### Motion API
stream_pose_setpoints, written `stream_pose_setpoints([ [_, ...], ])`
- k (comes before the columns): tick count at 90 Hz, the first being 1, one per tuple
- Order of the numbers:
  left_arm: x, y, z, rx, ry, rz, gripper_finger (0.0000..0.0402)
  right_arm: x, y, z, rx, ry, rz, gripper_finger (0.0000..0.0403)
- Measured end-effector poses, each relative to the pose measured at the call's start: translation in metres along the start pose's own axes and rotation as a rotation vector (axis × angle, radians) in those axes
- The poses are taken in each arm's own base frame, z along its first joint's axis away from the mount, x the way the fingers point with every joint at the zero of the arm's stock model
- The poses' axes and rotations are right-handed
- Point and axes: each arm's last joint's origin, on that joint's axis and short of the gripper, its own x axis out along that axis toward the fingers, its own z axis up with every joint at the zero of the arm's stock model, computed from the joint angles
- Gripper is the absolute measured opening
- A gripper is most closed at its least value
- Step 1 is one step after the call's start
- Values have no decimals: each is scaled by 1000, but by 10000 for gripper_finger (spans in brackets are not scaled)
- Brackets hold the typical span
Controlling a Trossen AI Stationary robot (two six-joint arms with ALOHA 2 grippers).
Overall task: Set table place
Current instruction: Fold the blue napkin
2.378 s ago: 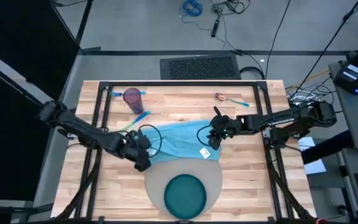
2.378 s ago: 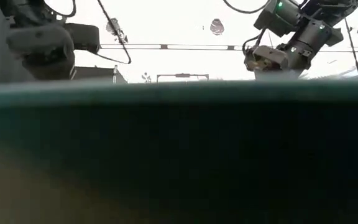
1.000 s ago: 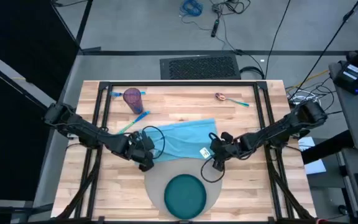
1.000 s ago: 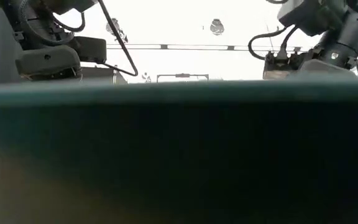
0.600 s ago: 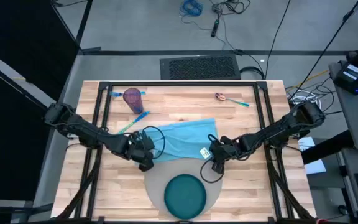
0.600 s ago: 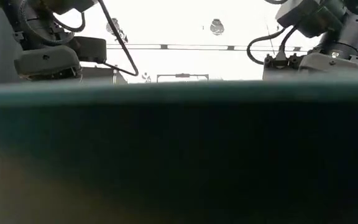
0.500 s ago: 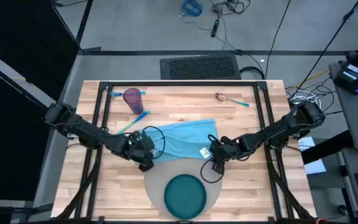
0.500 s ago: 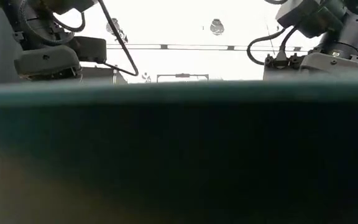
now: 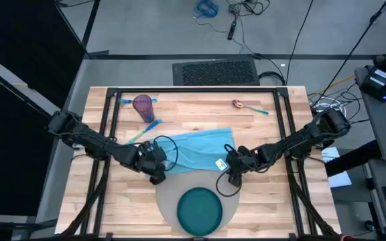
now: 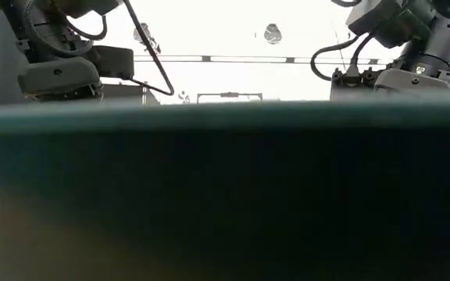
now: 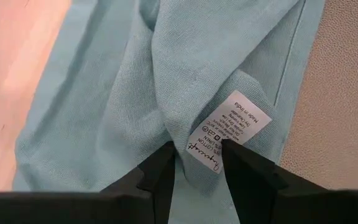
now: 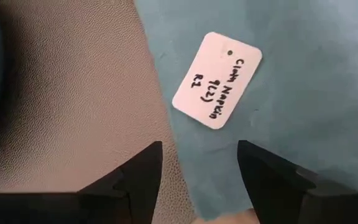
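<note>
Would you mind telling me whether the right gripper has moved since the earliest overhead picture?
Yes. The right gripper has moved toward the placemat, from over the napkin's right end to its near corner.

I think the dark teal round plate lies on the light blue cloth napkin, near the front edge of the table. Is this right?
Not quite. The dark teal round plate lies on the large round grey placemat, not on the light blue cloth napkin, which lies just behind it. The high view shows this.

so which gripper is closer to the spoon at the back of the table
Right. The right gripper sits at the napkin's right corner, on the same side of the table as the spoon. The left gripper is at the napkin's left end, farther across from it.
</note>
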Motion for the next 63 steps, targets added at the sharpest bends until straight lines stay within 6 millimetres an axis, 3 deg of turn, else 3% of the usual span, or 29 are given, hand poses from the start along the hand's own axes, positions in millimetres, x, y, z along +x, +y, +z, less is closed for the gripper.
stream_pose_setpoints([
  [30, 0, 0, 0, 1, 0, 0, 118, 11, 1, -2, -5, 2, -26, 187],
  [63, 0, 0, 0, 1, 1, 0, 118, 11, 1, -3, -35, 12, -15, 58],
])
